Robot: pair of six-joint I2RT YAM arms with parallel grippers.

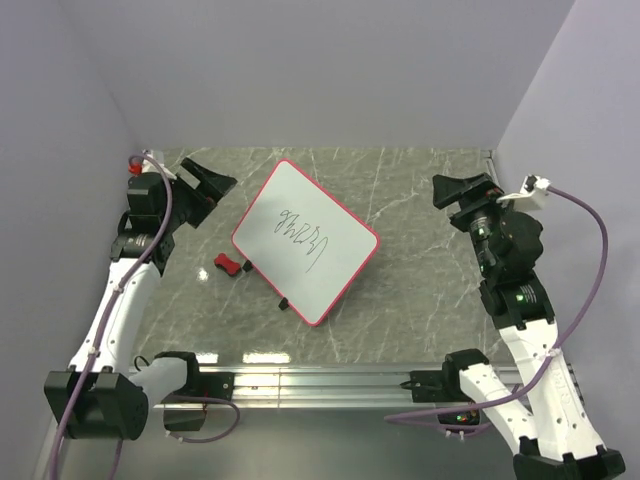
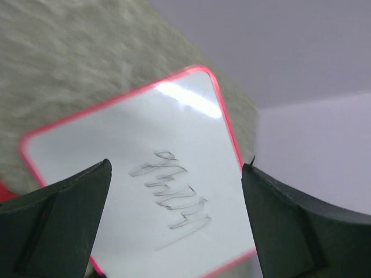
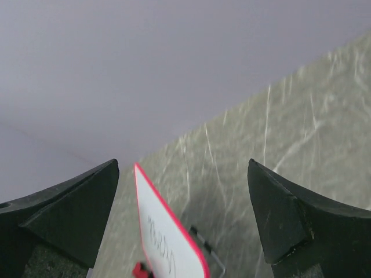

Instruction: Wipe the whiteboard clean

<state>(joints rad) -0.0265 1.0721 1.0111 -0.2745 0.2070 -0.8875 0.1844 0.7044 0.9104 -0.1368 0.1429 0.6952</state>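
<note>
Whiteboard: we see the flat white rectangular whiteboard (image 1: 305, 240) (image 2: 174, 127) (image 3: 165, 234) with a thin red-pink frame lying askew on the table, left of centre, between the 2 arms.
Scribble: 1 black scribble (image 1: 302, 232) crosses its middle.
Clips: 2 small black clips (image 1: 284, 303) sit on its near-left edge.
Eraser: a small red-and-black eraser block (image 1: 228, 265) lies just beside that edge.
Left gripper (image 1: 210, 188) (image 2: 177, 168): we see its jaws spread wide and empty, near the board's far-left side.
Right gripper (image 1: 465, 190) (image 3: 182, 165): jaws wide, empty, well apart from the board.
Table: grey marble-patterned tabletop (image 1: 420, 290).
</note>
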